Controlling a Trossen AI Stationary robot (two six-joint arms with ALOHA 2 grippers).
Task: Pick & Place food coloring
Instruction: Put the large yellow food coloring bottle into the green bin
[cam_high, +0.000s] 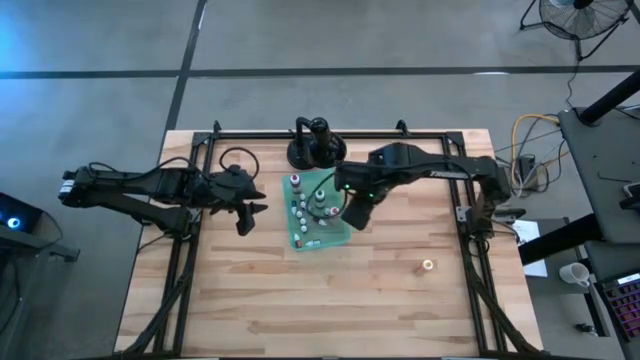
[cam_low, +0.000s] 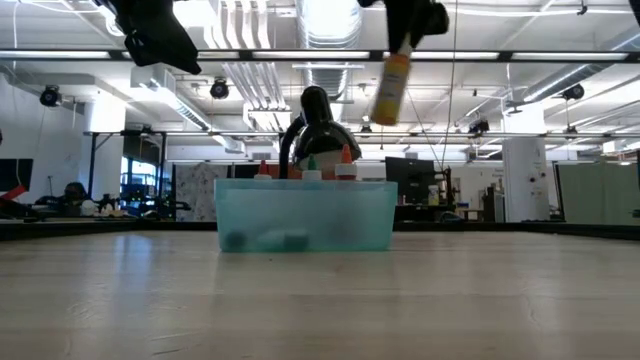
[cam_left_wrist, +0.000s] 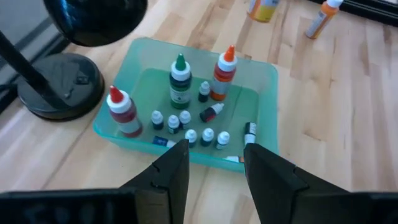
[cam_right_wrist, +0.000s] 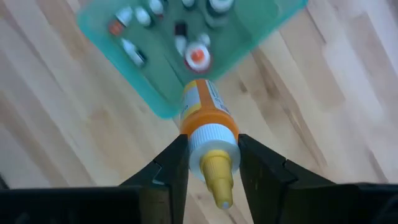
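Observation:
A teal tray (cam_high: 300, 238) sits mid-table and holds several food coloring bottles: a red one (cam_left_wrist: 123, 112), a green one (cam_left_wrist: 180, 84), an orange one (cam_left_wrist: 224, 71) and small white-capped ones (cam_left_wrist: 189, 134). My right gripper (cam_right_wrist: 212, 143) hovers high over the tray's right side, shut on an orange food coloring bottle (cam_low: 392, 88). My left gripper (cam_left_wrist: 214, 165) is open and empty, raised to the left of the tray (cam_left_wrist: 261, 93). My right gripper pinches the orange bottle at its white collar (cam_right_wrist: 211, 134), just below the yellow nozzle, between its two fingers. The fingers point steeply down from above. The bottle hangs below them, nozzle up, slightly tilted and lifted clear above the tray (cam_low: 305, 215).
A black round-based stand (cam_high: 315, 145) rises just beyond the tray's far edge. Another small orange bottle (cam_left_wrist: 322, 18) stands alone on the wood toward the right near part of the table (cam_high: 428, 266). A black frame rail borders the tabletop.

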